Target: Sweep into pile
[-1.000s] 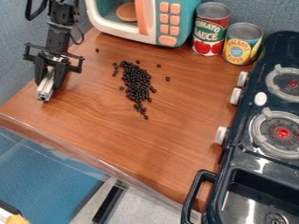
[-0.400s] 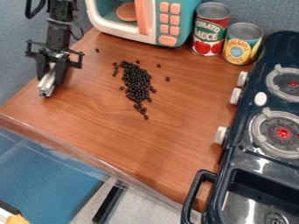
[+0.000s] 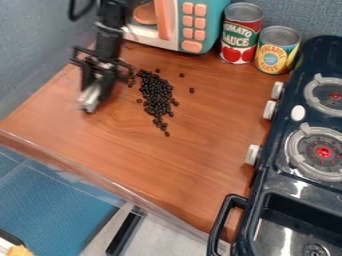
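Holding metal bar (image 3: 91, 96) in claw (image 3: 97, 84) | set edge flush to bench (image 3: 200, 150) | nudge stray black beans (image 3: 192, 90) inward, short slow strokes

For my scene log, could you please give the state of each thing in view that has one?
Gripper: closed on the silver bar
Silver bar: held, slanting
Black beans: in a long, uneven patch, with several strays
Red can: upright
Yellow can: upright
Toy microwave: upright, door state unclear
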